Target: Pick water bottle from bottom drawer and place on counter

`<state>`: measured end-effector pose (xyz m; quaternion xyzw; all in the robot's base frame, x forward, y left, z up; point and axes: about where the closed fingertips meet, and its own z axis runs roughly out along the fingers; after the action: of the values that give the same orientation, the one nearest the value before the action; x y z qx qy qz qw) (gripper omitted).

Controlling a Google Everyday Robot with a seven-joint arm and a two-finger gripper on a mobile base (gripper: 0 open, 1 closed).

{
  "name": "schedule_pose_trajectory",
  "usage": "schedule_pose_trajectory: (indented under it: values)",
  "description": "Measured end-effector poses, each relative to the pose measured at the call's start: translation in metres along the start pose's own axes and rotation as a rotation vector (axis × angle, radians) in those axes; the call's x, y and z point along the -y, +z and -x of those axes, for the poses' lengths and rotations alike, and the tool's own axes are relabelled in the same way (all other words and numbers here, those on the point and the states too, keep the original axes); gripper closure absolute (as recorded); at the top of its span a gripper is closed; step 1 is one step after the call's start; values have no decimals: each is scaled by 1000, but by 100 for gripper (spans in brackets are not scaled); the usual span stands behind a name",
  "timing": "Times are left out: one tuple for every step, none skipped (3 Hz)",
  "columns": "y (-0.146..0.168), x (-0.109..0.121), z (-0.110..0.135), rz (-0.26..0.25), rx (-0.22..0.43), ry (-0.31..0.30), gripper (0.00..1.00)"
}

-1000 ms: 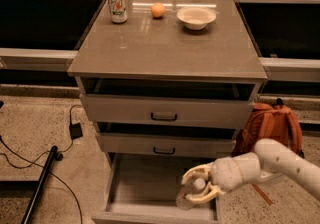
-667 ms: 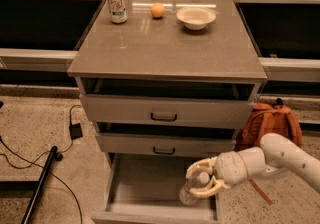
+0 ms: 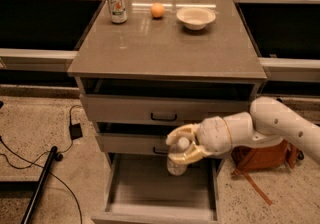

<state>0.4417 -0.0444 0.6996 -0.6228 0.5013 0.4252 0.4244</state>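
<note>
water bottle (image 3: 177, 160) | clamped in gripper (image 3: 181, 147) | above bottom drawer (image 3: 160, 195)

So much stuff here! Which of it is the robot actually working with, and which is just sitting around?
Part of the job: water bottle, held by the gripper, jaws closed on it, above the open bottom drawer; counter, where it should go.

Just lying about: soda can, orange and bowl at the counter's back; backpack and cables on the floor.
</note>
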Motion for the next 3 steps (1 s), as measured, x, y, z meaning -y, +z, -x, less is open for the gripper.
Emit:
schedule_pose_trajectory:
  values:
    - [13,28,53,-34,-18,35,100]
    - [15,36,78,-116,77,74,100]
    - [5,36,81,-146,96,84,100]
